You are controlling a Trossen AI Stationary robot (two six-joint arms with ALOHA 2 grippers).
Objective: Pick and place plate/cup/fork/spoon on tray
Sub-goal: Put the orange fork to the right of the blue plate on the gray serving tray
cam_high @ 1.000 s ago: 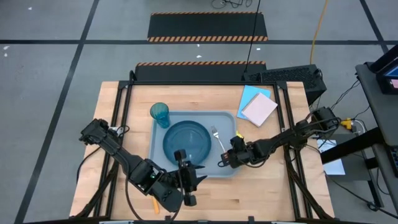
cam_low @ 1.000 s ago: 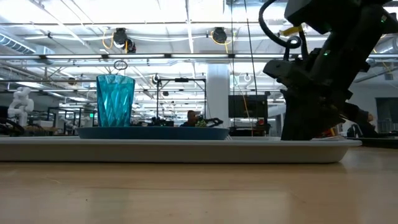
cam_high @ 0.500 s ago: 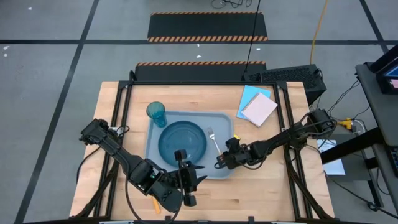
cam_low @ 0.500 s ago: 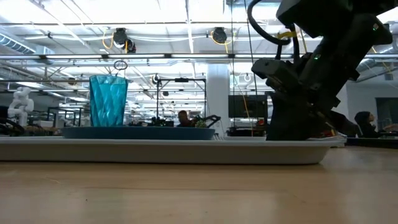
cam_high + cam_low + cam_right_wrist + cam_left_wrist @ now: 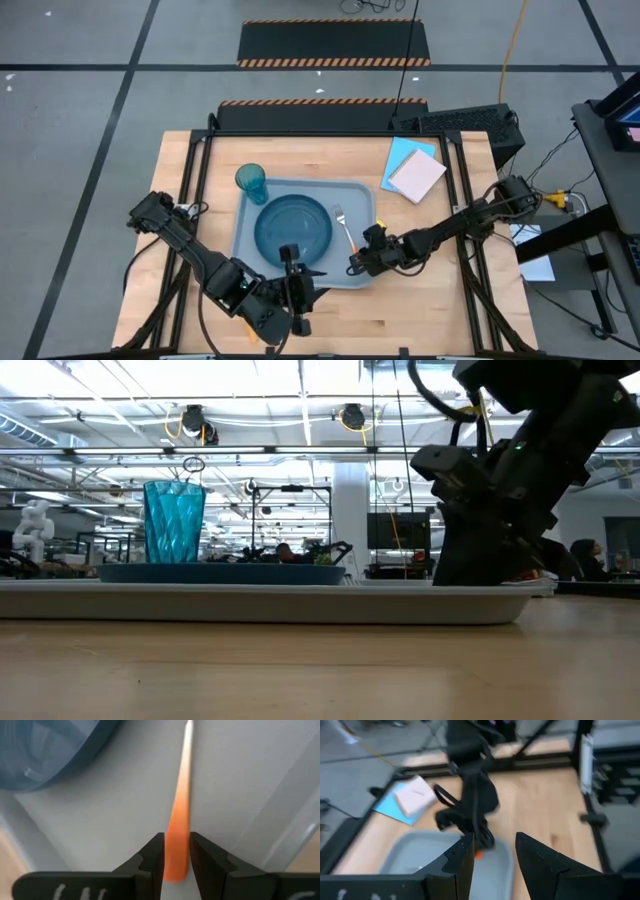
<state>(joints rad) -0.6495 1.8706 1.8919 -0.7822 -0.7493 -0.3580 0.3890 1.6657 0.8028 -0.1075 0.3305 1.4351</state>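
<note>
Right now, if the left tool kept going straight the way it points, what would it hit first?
Probably the right arm's tool, which sits dead ahead of the left tool over the tray. Depth is hard to judge from the wrist view.

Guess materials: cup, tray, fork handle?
Cup: likely clear plastic, teal, faceted; background shows through. Tray: probably matte plastic, pale grey-blue, moulded rounded corners. Fork handle: smooth orange, plastic by look; right gripper straddles it.

a pale notepad (image 5: 417, 176) lies on a light blue paper sheet (image 5: 402, 156) at the wooden table's (image 5: 440, 300) corner.
</note>
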